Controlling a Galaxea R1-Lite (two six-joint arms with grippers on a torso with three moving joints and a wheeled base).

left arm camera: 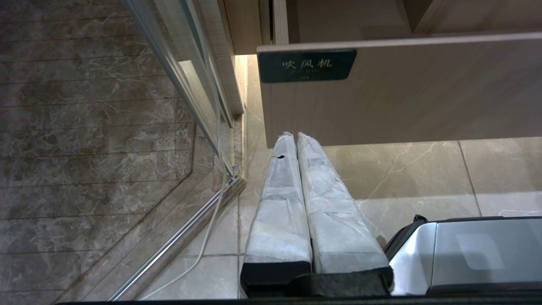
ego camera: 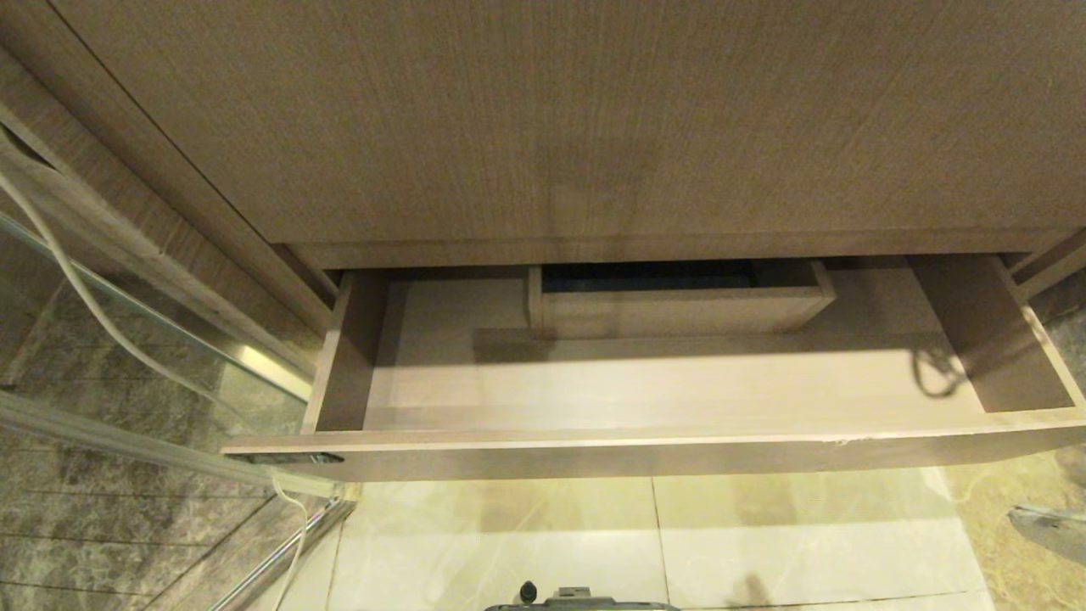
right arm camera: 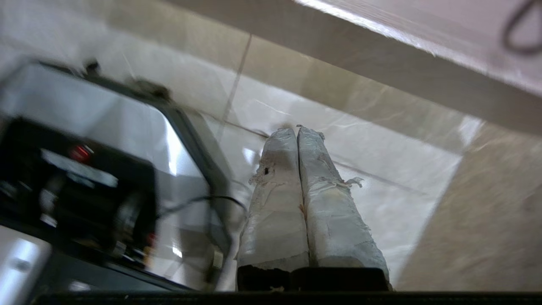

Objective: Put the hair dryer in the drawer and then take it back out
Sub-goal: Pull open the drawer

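Observation:
The drawer (ego camera: 645, 454) stands pulled open in the head view, its beige floor bare apart from a thin dark loop (ego camera: 933, 373) near its right wall. The hair dryer is out of view in every frame. My left gripper (left arm camera: 292, 137) is shut and holds nothing; it hangs low in front of the drawer front (left arm camera: 423, 93), just under its black label (left arm camera: 307, 65). My right gripper (right arm camera: 296, 131) is also shut and empty, over the pale floor tiles below the drawer front (right arm camera: 381, 55). The dark loop (right arm camera: 518, 34) shows inside the drawer there too.
A boxed cutout (ego camera: 679, 305) sits at the drawer's back, under a tall wood panel (ego camera: 551, 127). A glass partition with a metal rail (ego camera: 170, 356) and a white cable (ego camera: 76, 280) stand at the left. The robot base (left arm camera: 474, 254) is below. A blurred grey shape (ego camera: 1052, 526) lies at the right edge.

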